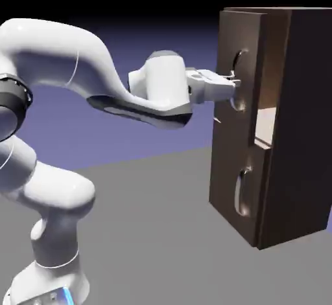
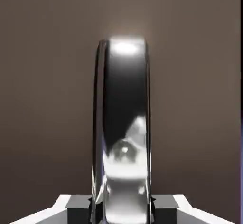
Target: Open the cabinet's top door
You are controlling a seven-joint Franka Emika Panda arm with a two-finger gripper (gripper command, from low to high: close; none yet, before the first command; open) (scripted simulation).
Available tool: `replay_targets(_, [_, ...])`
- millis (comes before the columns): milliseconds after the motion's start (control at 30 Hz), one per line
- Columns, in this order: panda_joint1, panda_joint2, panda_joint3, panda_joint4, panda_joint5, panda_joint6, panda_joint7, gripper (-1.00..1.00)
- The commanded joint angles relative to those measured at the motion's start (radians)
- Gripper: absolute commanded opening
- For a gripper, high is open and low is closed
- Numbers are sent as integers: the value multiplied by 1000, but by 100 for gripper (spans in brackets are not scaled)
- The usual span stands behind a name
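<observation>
My jaws (image 1: pixel 234 80) are closed on the silvery arched handle (image 2: pixel 126 80) of the top door (image 1: pixel 240 119), at about 2 o'clock in the exterior view. That door's already slightly ajar on the cabinet (image 1: pixel 301 129), so I reckon I'm at the pulling step. Next I'd keep the grip and draw back toward 9 o'clock, arcing with the hinge.

A tall, arched silvery metal handle (image 2: pixel 126 90) runs upright, a bright white glint near its top and dark and pale reflections on its face. Behind it and on both sides of it spreads a flat, dull brown door panel (image 2: pixel 199 94), darker lower down beside the handle. At the handle's lower part, the two-finger gripper with small grey tips and white fingers (image 2: pixel 121 209) is closed on it, one tip against each side.
</observation>
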Motion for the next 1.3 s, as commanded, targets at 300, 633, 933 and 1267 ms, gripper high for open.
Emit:
replay_targets(300, [-183,-20,329,-95,303,-216,-44,-100])
replay_targets(633, [-546,14,556,-56,306,40,69,-100])
replay_targets(933, [-671,-56,799,-93,614,-85,-40,-100])
replay_targets(1267, [-662,-12,1081,-12,982,-513,-140,-100])
